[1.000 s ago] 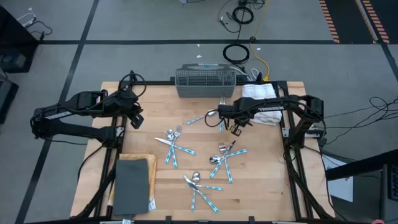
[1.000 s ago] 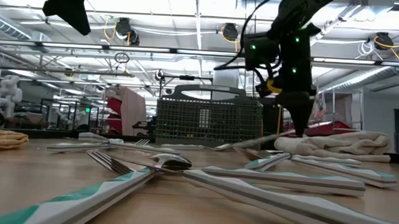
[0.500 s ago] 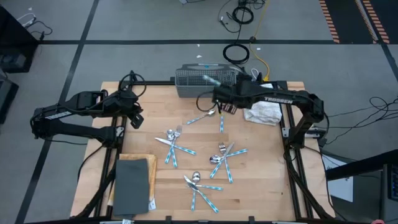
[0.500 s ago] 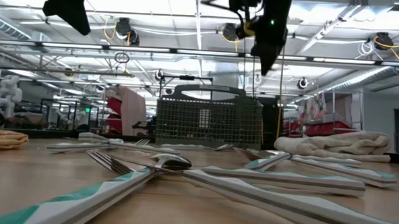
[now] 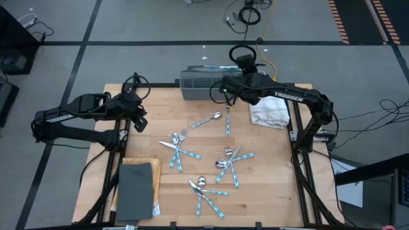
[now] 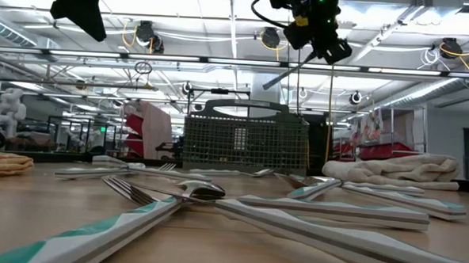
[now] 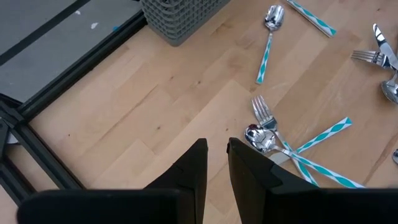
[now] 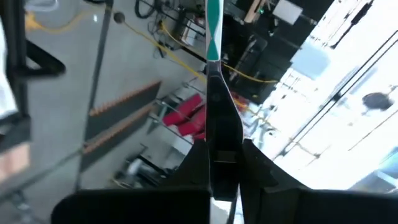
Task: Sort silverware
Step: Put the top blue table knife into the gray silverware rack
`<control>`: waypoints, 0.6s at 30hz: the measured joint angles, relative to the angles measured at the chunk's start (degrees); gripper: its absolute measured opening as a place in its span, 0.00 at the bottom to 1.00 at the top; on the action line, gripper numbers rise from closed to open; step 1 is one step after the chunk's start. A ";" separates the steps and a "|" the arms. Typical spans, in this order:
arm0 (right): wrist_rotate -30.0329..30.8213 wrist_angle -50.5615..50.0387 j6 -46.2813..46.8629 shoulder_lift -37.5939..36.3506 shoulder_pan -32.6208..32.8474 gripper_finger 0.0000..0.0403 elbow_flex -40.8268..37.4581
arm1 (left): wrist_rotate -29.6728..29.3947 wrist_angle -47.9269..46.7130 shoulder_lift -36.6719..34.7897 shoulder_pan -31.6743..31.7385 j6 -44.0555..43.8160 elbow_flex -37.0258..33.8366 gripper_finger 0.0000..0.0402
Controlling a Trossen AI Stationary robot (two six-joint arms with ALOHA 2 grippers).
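Right claw (image 5: 225, 97) hovering above near-right corner of wire-mesh basket (image 5: 211, 84), clamping one utensil (image 8: 213, 25) by its metal blade; teal-patterned handle sticking out. Left claw (image 5: 139, 121) waiting over worktop (image 5: 268, 191) left side, fingers (image 7: 193, 174) nearly closed, holding nothing. Remaining silverware (image 5: 201, 156) lying scattered in clusters at worktop centre. White towel (image 5: 268, 110) lying just right of basket. Dark pad (image 5: 135, 190) sitting at near-left corner.
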 joint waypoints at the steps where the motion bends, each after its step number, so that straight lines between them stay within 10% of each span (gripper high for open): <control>1: 0.08 0.52 -2.18 0.00 0.02 0.03 0.00 | -0.04 0.00 0.00 -0.01 -0.04 0.00 0.17; 18: -3.27 7.88 -24.12 3.64 0.07 0.02 -0.04 | -2.48 0.00 -0.02 0.01 1.21 0.00 0.17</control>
